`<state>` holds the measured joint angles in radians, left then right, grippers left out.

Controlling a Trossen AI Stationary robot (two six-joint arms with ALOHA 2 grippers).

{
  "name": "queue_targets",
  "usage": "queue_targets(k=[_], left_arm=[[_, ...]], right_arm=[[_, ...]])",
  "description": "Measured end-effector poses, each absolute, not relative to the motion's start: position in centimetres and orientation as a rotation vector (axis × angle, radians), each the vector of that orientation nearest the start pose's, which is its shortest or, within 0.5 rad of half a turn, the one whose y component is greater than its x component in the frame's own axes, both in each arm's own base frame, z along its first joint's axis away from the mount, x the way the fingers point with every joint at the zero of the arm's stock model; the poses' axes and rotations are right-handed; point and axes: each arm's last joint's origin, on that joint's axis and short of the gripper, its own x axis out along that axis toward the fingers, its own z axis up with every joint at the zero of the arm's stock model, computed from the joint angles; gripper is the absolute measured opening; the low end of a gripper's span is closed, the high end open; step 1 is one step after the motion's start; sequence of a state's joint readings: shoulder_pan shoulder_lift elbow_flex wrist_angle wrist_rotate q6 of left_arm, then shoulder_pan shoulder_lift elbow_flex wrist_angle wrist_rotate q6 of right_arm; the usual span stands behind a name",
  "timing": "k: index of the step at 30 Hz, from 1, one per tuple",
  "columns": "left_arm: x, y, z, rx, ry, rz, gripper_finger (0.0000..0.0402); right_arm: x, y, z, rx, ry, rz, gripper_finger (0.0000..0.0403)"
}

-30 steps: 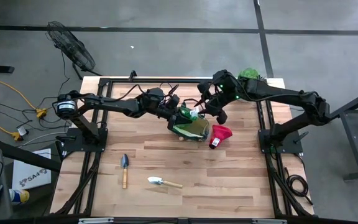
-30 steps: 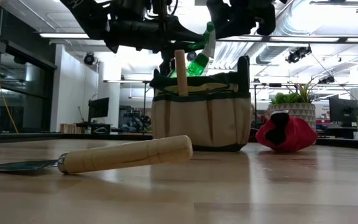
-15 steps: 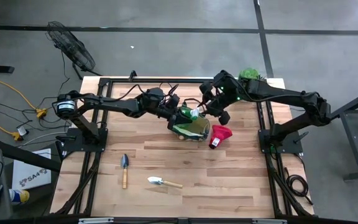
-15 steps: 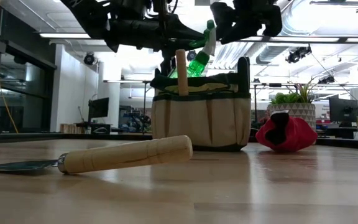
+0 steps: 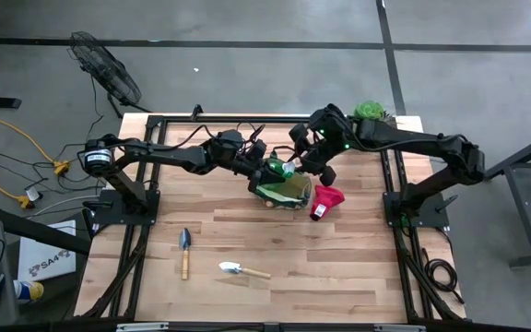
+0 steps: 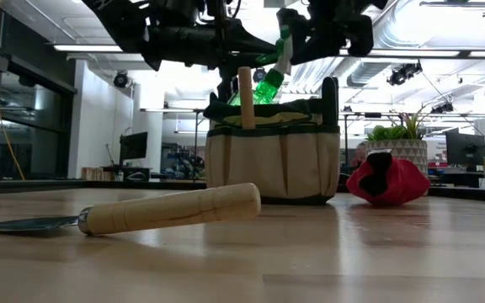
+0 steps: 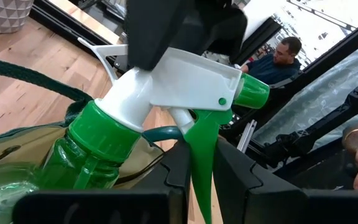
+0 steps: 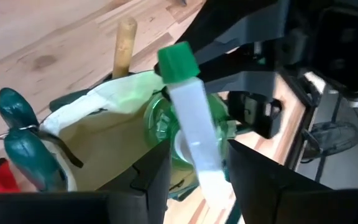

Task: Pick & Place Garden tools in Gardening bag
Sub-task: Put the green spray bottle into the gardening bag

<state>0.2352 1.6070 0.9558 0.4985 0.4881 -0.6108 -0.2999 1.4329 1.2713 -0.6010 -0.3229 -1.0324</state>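
The green spray bottle (image 6: 267, 86) stands tilted in the tan gardening bag (image 6: 272, 160), its white head (image 8: 188, 118) sticking out above the rim. My left gripper (image 7: 201, 158) reaches in from the table's left and is shut on the bottle. My right gripper (image 8: 197, 152) is open above the bag (image 5: 282, 190), its fingers on either side of the white head; I cannot tell whether they touch it. A wooden handle (image 6: 244, 97) and dark green handles (image 8: 17, 140) also stick out of the bag. My left gripper pinches the bottle's green trigger (image 7: 199, 146) between its two fingers. The fingers come nearly level from the table's left. The bottle leans toward the right arm, with its body (image 7: 73, 168) down inside the bag.
A red item (image 5: 325, 201) lies on the table just right of the bag. Two wooden-handled trowels (image 5: 184, 251) (image 5: 242, 270) lie toward the near edge. A potted plant (image 5: 369, 109) stands at the far right corner. A person (image 7: 278, 59) sits beyond the table.
My right gripper has stayed about in place over the bottle's white head. Its fingers have stayed equally far apart. The bottle, the bag and my left gripper have kept still.
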Motion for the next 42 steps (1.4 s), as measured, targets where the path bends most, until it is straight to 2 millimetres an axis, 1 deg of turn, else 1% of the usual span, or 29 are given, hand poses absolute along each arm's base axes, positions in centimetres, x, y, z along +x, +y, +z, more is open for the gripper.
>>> queue_targets(k=[4,6,8,14,16,19,22,24,28,32,35,42], left_arm=[[34.6,6.9,25.2,-0.661,0.217,-0.203,0.0042],[34.6,6.9,25.2,-0.660,0.217,-0.204,0.0042],[34.6,6.9,25.2,-0.661,0.217,-0.203,0.0042],[34.6,6.9,25.2,-0.662,0.221,-0.206,0.0042],[34.6,6.9,25.2,-0.661,0.221,-0.207,0.0043],[34.6,6.9,25.2,-0.644,0.218,-0.209,0.0048],[34.6,6.9,25.2,-0.617,0.217,-0.218,0.0073],[34.6,6.9,25.2,-0.603,0.214,-0.217,0.0099],[34.6,6.9,25.3,-0.579,0.210,-0.222,0.0154],[34.6,6.9,25.3,-0.578,0.212,-0.233,0.0194],[34.6,6.9,25.3,-0.576,0.213,-0.238,0.0208],[34.6,6.9,25.2,-0.552,0.212,-0.233,0.0211]], right_arm=[[29.6,-8.0,31.6,-0.763,0.637,0.398,0.0142],[29.7,-8.0,31.6,-0.764,0.634,0.397,0.0133],[29.7,-8.0,31.6,-0.764,0.632,0.397,0.0116],[29.6,-8.0,31.6,-0.764,0.640,0.403,0.0049],[29.6,-8.0,31.6,-0.764,0.642,0.405,0.0044],[29.6,-8.0,31.6,-0.765,0.642,0.402,0.0047],[29.6,-8.0,31.6,-0.757,0.646,0.394,0.0050],[29.6,-8.0,31.6,-0.756,0.648,0.391,0.0043],[29.5,-8.0,31.5,-0.752,0.665,0.389,0.0041],[29.4,-8.1,31.4,-0.714,0.706,0.350,0.0041],[29.2,-8.1,31.3,-0.672,0.739,0.320,0.0041],[28.6,-8.0,31.0,-0.536,0.828,0.274,0.0041]])
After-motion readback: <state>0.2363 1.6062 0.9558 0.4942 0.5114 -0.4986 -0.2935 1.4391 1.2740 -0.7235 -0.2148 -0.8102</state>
